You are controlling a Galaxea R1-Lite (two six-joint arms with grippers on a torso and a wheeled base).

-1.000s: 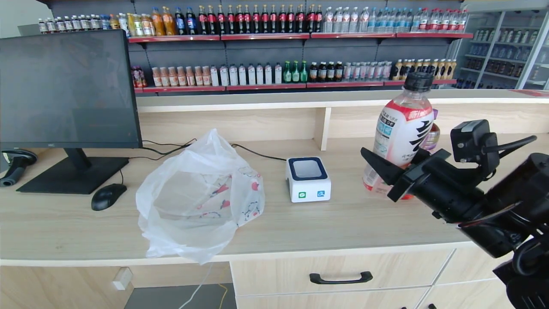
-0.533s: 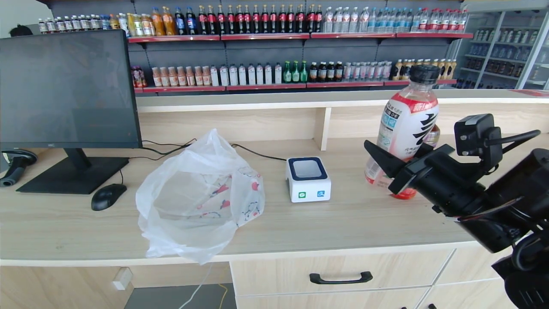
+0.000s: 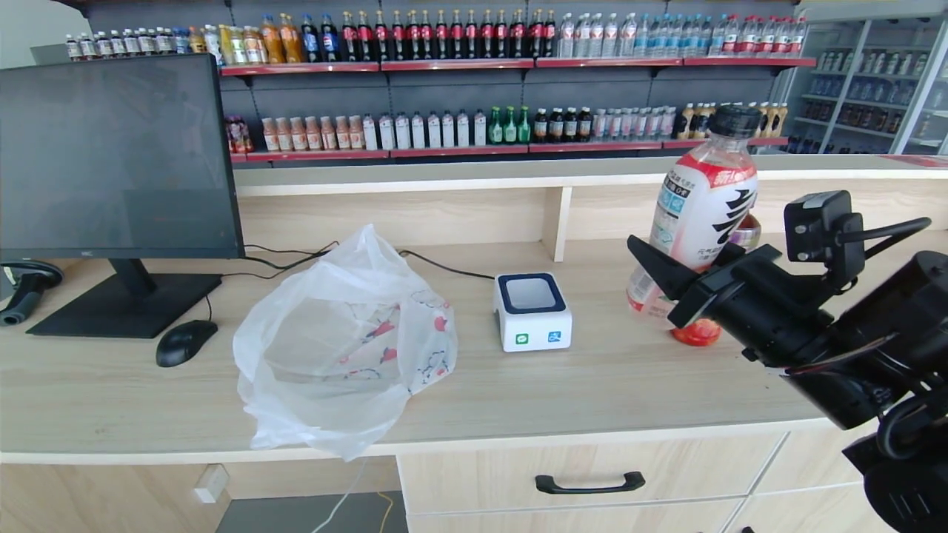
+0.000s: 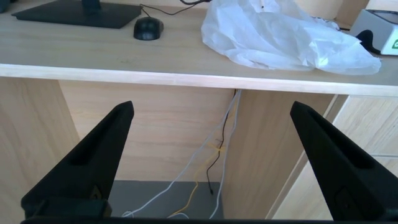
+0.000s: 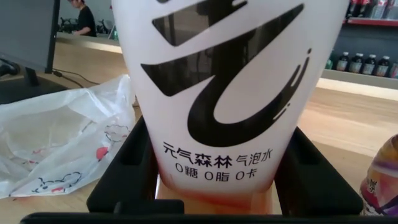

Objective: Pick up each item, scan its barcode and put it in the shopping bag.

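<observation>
Pinching the bottle low on its label, the right fingers hold what looks heavy, stiff and slick; gripping nearer mid-body seems steadier; left fingers spread

- Left gripper: black fingers spread wide, low in front of the worktop edge, facing the cabinet front.
- Shopping bag: white, crumpled, lies on worktop near the front edge.
- Mouse: black, on worktop between bag & monitor base.
- Scanner: just a corner seen, just right of the bag.
- Cables: thin white/yellow/black, hang under worktop w/ ends toward the floor.
</observation>
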